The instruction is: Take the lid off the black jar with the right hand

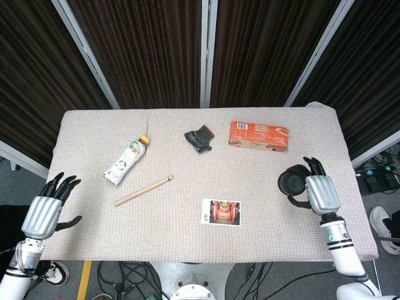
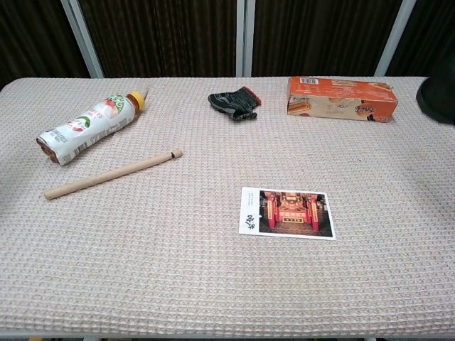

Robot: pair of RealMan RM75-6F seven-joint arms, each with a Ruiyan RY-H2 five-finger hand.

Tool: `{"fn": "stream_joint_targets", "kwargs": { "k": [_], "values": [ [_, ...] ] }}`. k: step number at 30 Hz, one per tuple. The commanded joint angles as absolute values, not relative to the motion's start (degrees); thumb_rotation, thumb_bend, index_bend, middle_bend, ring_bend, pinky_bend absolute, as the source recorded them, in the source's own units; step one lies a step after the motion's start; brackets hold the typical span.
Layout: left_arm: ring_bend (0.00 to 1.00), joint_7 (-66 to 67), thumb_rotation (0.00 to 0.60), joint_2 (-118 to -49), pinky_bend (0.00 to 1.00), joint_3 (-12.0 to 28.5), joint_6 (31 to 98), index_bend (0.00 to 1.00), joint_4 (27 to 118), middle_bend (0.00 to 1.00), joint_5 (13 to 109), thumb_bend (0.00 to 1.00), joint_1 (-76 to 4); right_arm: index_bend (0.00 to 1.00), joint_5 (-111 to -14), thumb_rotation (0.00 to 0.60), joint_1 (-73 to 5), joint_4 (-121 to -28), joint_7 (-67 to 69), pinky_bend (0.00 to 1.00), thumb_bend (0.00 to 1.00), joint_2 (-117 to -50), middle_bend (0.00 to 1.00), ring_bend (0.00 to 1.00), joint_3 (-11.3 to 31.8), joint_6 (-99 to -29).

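Black jar (image 1: 290, 182) in right hand's (image 1: 320, 194) grip, at its left side.

Your chest view shows the black jar (image 2: 439, 99) cut off at the right edge, near the orange box (image 2: 341, 99) on the desk (image 2: 178, 270).

Silver-backed hands (image 1: 323, 194); black fingers (image 1: 62, 183); white forearms

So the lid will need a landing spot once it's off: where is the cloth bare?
Bare cloth lies between the postcard and the robot hand holding the black jar, also along the front edge. The back row, glove to orange box, is tighter.
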State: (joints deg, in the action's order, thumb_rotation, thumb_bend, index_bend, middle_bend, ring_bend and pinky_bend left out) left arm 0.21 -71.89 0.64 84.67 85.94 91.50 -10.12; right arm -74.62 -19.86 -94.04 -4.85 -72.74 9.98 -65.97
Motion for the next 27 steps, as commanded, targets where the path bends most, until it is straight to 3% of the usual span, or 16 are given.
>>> {"fn": "stream_joint_targets", "kwargs": {
  "k": [1,6,10,14,18,21,27],
  "values": [
    [0.00,-0.17,0.600,-71.85,0.15,0.67,84.58,0.14,85.79,0.11,91.46,0.13,-10.17,0.42,-78.09,0.600,-21.31,-95.76,-4.74,0.00,0.23,-75.12,0.46,0.07,11.23,-71.39],
    [0.00,-1.02,0.600,-72.11,0.15,0.59,84.32,0.14,85.41,0.11,91.55,0.13,-10.32,0.42,-91.42,0.600,-17.33,-105.79,3.84,0.00,0.22,-70.32,0.47,0.08,14.06,-87.33],
    [0.00,-1.11,0.600,-72.21,0.15,0.57,84.44,0.14,85.25,0.11,91.74,0.13,-10.35,0.42,-96.62,0.600,-15.20,-107.16,2.42,0.00,0.21,-69.12,0.48,0.09,12.75,-92.10],
    [0.00,-1.13,0.600,-72.17,0.15,0.46,84.47,0.14,85.24,0.11,91.81,0.13,-10.29,0.42,-91.51,0.600,-16.02,-101.64,-0.13,0.00,0.21,-72.24,0.48,0.09,10.71,-86.40],
    [0.00,-1.29,0.600,-71.99,0.15,0.49,84.69,0.14,85.51,0.11,91.82,0.13,-10.20,0.42,-80.31,0.600,-19.79,-89.49,-1.44,0.00,0.22,-79.08,0.48,0.09,9.17,-72.58],
    [0.00,-1.31,0.600,-71.88,0.15,0.50,85.04,0.14,85.66,0.11,92.12,0.13,-10.15,0.43,-75.81,0.600,-21.35,-82.67,-1.53,0.00,0.22,-82.80,0.48,0.10,8.17,-66.13],
    [0.00,-1.59,0.600,-71.68,0.15,0.35,85.13,0.14,85.59,0.11,92.18,0.13,-10.01,0.43,-76.46,0.600,-19.63,-82.40,1.42,0.00,0.22,-81.59,0.48,0.10,8.62,-69.60]
  ]
}}
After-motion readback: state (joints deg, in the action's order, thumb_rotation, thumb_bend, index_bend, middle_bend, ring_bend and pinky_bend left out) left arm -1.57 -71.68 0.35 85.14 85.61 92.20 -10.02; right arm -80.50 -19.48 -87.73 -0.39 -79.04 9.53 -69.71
